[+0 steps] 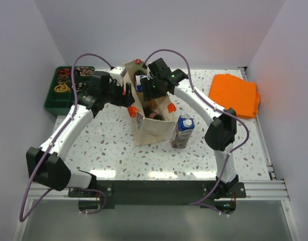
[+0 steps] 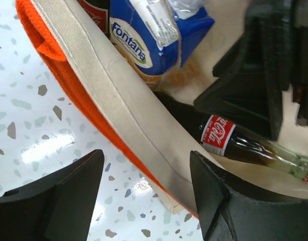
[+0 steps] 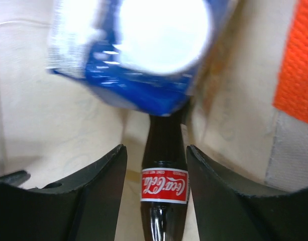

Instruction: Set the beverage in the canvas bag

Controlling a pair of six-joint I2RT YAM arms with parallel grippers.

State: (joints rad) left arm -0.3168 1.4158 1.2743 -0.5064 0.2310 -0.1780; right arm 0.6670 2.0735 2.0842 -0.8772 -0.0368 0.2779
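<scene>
The beige canvas bag (image 1: 149, 131) with orange handles stands open mid-table. A dark cola bottle (image 3: 164, 186) lies inside it, and a blue Fontana carton (image 2: 143, 40) is in there too. My right gripper (image 3: 156, 150) reaches into the bag, open, its fingers either side of the cola bottle (image 2: 234, 140) with gaps on both sides. My left gripper (image 2: 146, 165) is open and straddles the bag's left rim (image 2: 118, 120) without pinching it. In the top view the left gripper (image 1: 124, 93) is at the bag's left rim and the right gripper (image 1: 149, 93) is over the bag's mouth.
A second blue carton (image 1: 183, 131) stands on the table just right of the bag. A folded orange cloth (image 1: 234, 94) lies at the back right. A green tray (image 1: 68, 89) of small items sits at the back left.
</scene>
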